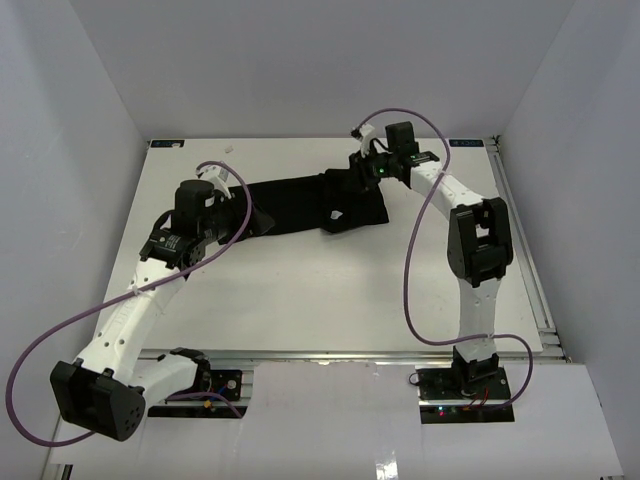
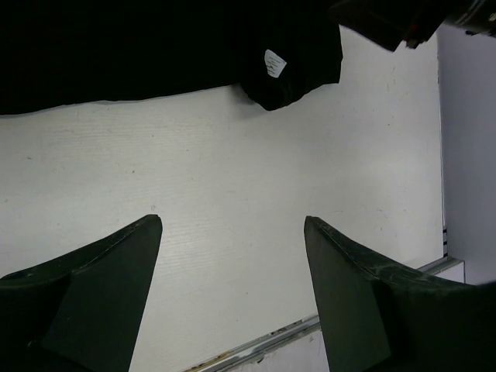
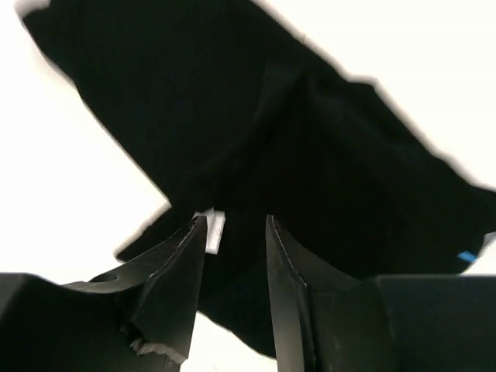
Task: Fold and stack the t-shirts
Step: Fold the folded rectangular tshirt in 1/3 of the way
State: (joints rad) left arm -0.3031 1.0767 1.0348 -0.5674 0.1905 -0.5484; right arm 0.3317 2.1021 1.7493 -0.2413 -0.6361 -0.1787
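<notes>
we've got a white table (image 1: pixel 300 300) boxed in by pale grey walls (image 1: pixel 300 60), black t-shirt (image 1: pixel 300 205) bunched in a strip across the far middle. left gripper (image 2: pixel 232 221) gapes wide over bare table, holding nothing. right gripper (image 3: pixel 235 219) hangs over the shirt, jaws narrowly apart; we can't tell if cloth's pinched.

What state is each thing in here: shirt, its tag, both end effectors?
T-shirt: lying on table, gathered into a long band.
Neck tag: exposed, facing up.
Left end effector: open, empty, above table.
Right end effector: jaws narrowly apart over T-shirt; grip unclear.
</notes>
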